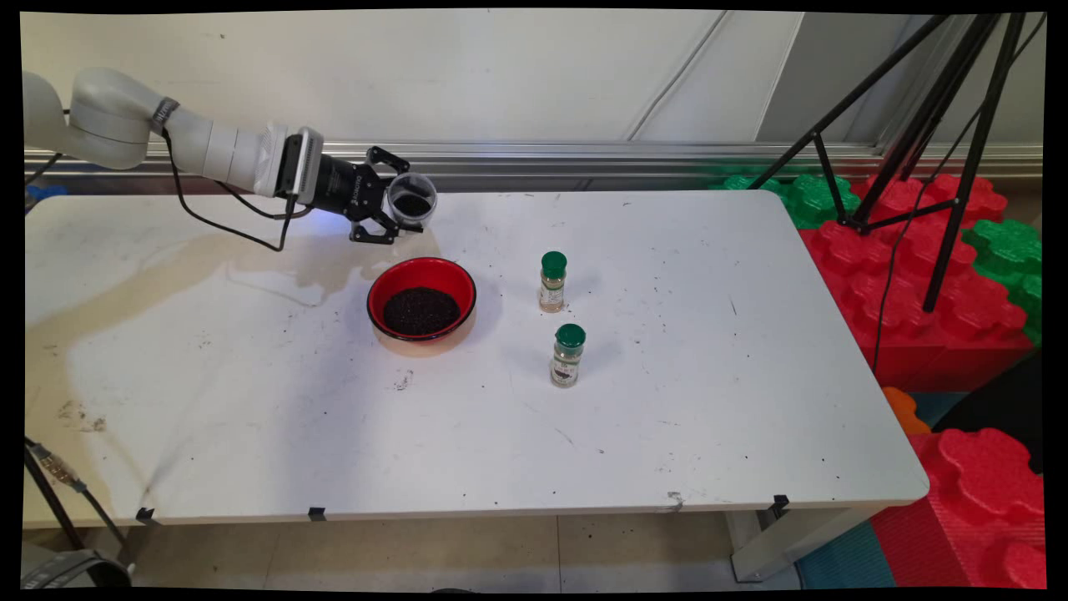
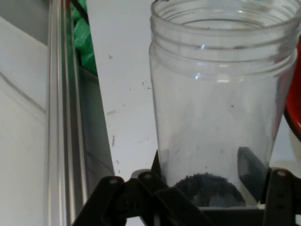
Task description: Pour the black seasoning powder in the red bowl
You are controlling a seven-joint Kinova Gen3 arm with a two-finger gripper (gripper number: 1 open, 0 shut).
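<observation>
White table point(image 1: 667, 434) carries red bowl point(image 1: 422, 298) w/ dark grains near centre, gripper point(image 1: 399, 206) above at bowl's 11 o'clock clamped on clear jar point(image 1: 413, 200) w/ dark grains, two green-capped shakers point(image 1: 552, 281) at bowl's 3 o'clock.

- arm comes in from the left, forearm and wrist near horizontal, black cable looping below the wrist
- hand point(image 1: 399, 209) points right, raised above the table's far side
- fingers point(image 2: 251, 172) closed on a clear jar point(image 1: 413, 200) held roughly upright, gripped near its base
</observation>
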